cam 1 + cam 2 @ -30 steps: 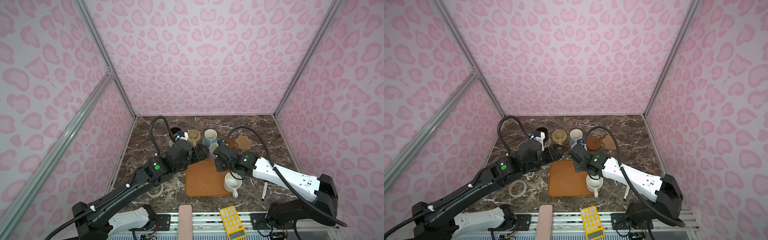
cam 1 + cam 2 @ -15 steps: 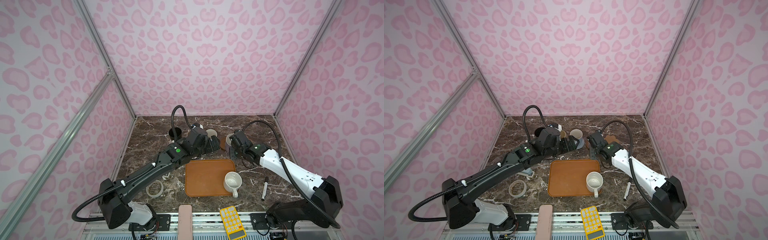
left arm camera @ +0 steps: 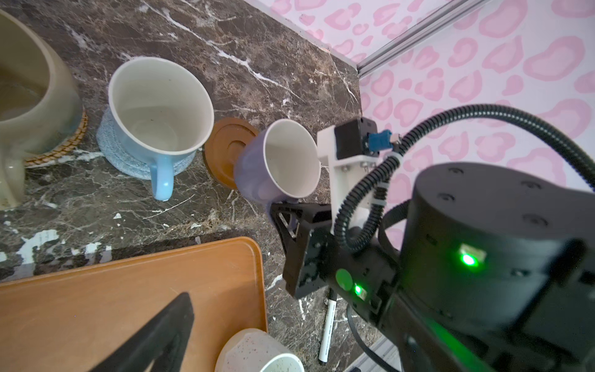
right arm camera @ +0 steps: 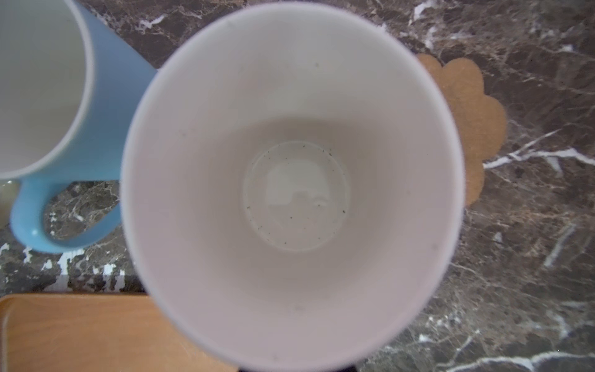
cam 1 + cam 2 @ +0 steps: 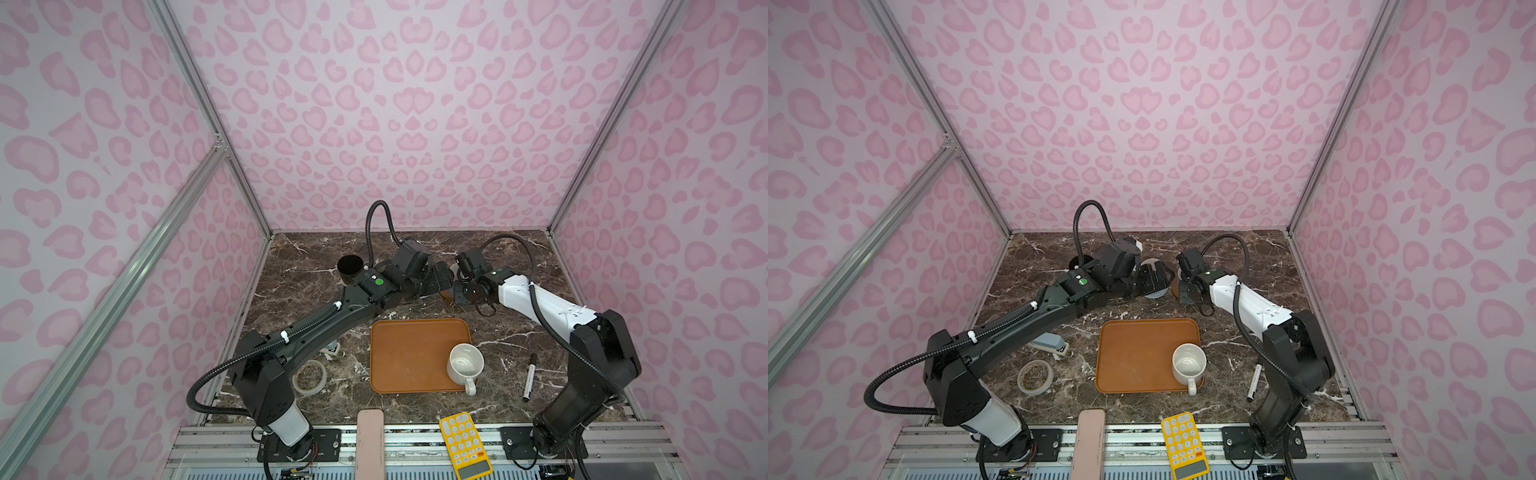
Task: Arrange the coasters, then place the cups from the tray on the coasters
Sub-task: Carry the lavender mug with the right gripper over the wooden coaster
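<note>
My right gripper (image 3: 280, 211) is shut on the handle of the lavender cup (image 3: 277, 161). The cup hangs tilted over the edge of the brown saucer-like coaster (image 3: 225, 146), and its white inside (image 4: 289, 177) fills the right wrist view. The paw-shaped coaster (image 4: 467, 112) lies bare beside it. The light blue cup (image 3: 154, 106) stands on the blue crocheted coaster (image 3: 111, 145), and the cream-yellow cup (image 3: 32, 96) on the rattan coaster (image 3: 69, 143). The black cup (image 5: 350, 268) stands at the back left. The speckled cup (image 5: 464, 363) sits on the tray (image 5: 407, 353). My left gripper (image 5: 438, 277) is open and empty by the blue cup.
A tape ring (image 5: 309, 376) and a stapler (image 5: 1050, 347) lie left of the tray. A marker (image 5: 528, 376) lies to its right. A yellow calculator (image 5: 465, 444) and a pink bar (image 5: 370, 440) sit at the front edge. The two wrists are close together at the back.
Both arms have reached from the tray toward the back row. The right one has carried the lavender cup over to the brown disc.
</note>
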Controlling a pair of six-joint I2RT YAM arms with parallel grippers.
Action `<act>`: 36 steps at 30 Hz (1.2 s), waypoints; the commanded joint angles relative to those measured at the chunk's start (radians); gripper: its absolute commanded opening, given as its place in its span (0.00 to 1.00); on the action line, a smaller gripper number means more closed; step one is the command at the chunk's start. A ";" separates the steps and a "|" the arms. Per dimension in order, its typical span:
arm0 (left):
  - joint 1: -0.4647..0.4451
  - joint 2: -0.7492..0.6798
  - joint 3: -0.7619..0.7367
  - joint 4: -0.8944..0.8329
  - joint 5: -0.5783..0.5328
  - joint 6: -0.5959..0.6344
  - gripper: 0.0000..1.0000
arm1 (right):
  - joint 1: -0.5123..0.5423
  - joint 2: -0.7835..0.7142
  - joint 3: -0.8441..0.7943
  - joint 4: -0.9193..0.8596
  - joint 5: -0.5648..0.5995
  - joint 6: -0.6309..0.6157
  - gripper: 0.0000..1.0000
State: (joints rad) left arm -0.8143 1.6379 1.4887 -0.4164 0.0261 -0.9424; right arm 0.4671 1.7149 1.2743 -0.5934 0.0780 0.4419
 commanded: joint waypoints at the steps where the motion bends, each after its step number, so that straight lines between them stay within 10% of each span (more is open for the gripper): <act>1: 0.009 0.011 0.002 0.043 0.014 -0.006 0.97 | -0.001 0.043 0.032 0.067 0.016 0.006 0.00; 36: 0.018 0.007 -0.056 0.068 0.025 -0.030 0.97 | 0.002 0.169 0.010 0.117 0.050 0.015 0.00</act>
State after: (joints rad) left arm -0.7975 1.6493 1.4364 -0.3882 0.0551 -0.9680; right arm 0.4671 1.8702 1.2938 -0.4698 0.1234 0.4534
